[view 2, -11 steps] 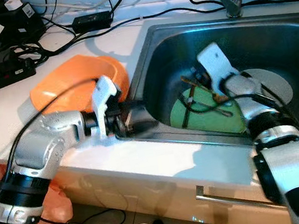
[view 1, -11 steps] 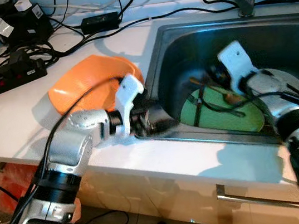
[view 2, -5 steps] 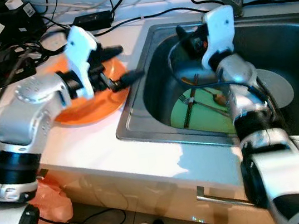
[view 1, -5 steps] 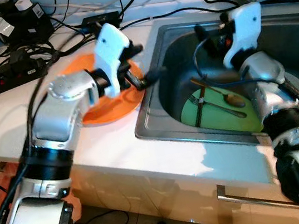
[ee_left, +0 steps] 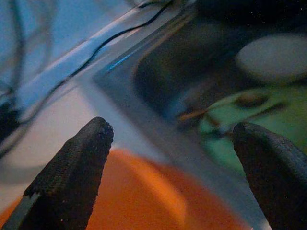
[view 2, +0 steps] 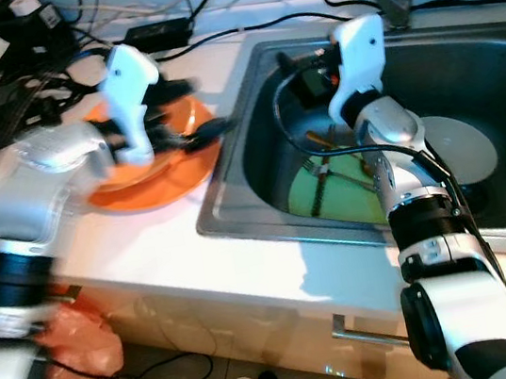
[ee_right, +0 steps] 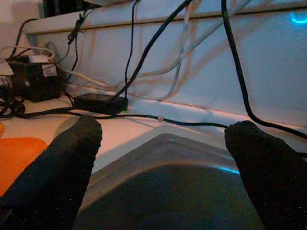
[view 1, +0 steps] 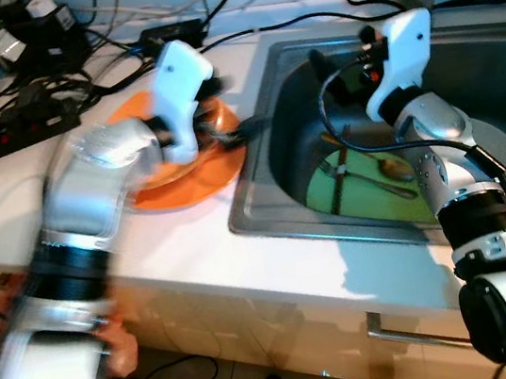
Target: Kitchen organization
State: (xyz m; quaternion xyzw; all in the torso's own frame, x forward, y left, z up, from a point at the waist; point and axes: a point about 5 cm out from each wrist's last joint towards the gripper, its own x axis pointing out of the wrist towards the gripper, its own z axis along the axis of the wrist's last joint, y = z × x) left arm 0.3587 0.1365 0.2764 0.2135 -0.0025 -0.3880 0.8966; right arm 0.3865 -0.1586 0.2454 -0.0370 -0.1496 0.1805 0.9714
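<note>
Round orange plastic plate [view 1: 188,166] flat on white surface [view 1: 17,201], beside steel sink [view 2: 251,113]. Left claw [view 1: 231,136] spread, over plate; right claw [view 2: 298,73] spread, empty, above sink. Plate likely light, stiff, slick; grip rim.

An orange plate [view 1: 195,168] lies flat on the white surface [view 1: 195,246], just beside the steel sink [view 1: 265,209] on its left rim. Inside the sink a green plate [view 1: 369,199] lies flat on the bottom, carrying a fork [view 1: 334,187] and a spoon [view 1: 391,169] resting across it.
</note>
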